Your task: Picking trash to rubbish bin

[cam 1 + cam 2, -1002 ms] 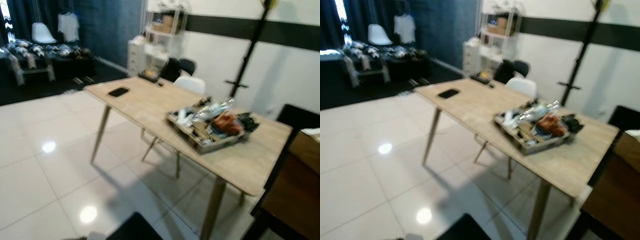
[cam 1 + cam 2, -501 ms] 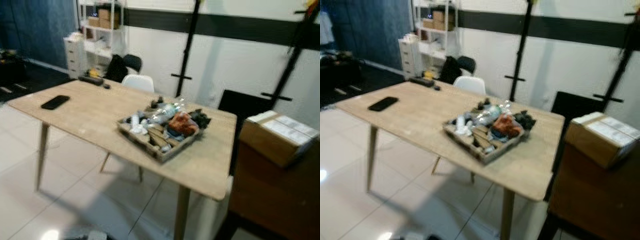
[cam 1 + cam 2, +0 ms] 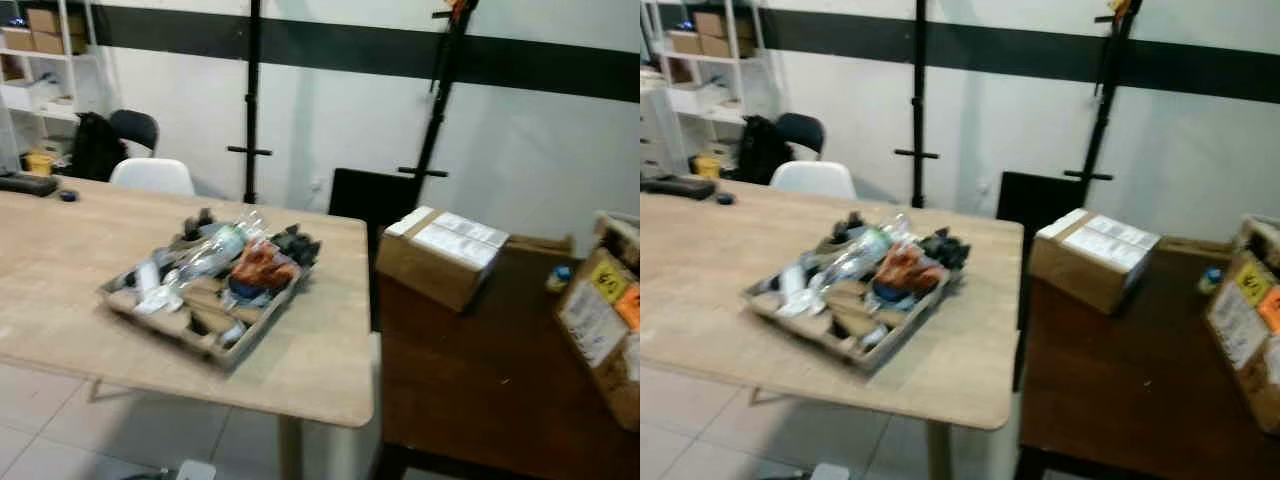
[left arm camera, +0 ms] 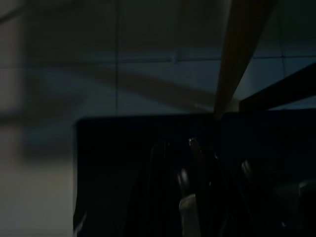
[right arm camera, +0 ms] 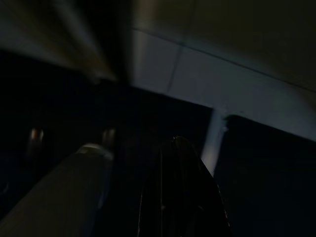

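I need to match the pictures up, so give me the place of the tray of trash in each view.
Left eye view: tray of trash sits left of centre, on the light wooden table, near its right end.
Right eye view: the tray sits left of centre on the same table.
Left wrist view: too dark to find it.
Right wrist view: too dark to find it.
Shared landmark: the cardboard box on the dark table, right of the tray.
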